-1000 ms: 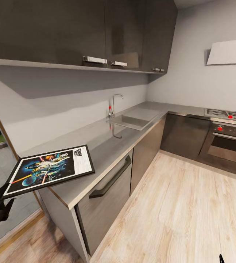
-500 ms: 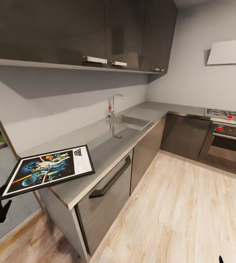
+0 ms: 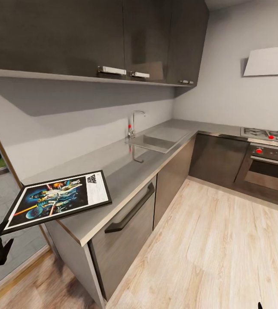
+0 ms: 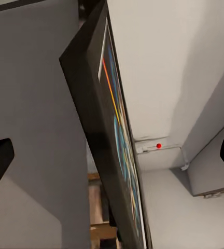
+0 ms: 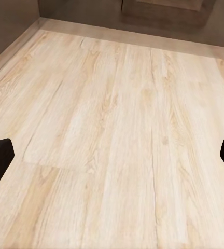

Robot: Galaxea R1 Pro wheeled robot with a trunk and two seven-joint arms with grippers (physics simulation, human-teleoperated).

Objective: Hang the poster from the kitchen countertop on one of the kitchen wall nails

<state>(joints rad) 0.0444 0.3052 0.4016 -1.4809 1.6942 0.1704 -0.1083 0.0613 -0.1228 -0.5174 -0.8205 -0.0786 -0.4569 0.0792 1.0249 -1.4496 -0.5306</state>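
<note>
The poster [image 3: 58, 199] lies at the near left end of the kitchen countertop [image 3: 126, 171], overhanging its edge. The left gripper [image 4: 112, 155] is spread wide around the frame, gripping nothing; the right gripper [image 5: 112, 155] hangs open over the wooden floor [image 5: 117, 129]

Lighting is even, diffuse and bright with no glare, the wall cabinets [image 3: 96, 38] casting a broad soft shadow on the wall beneath, the head view showing wide-angle stretching toward its edges, and the left wrist view rendering the poster [image 4: 109, 150] soft and blurred at close range.
</note>
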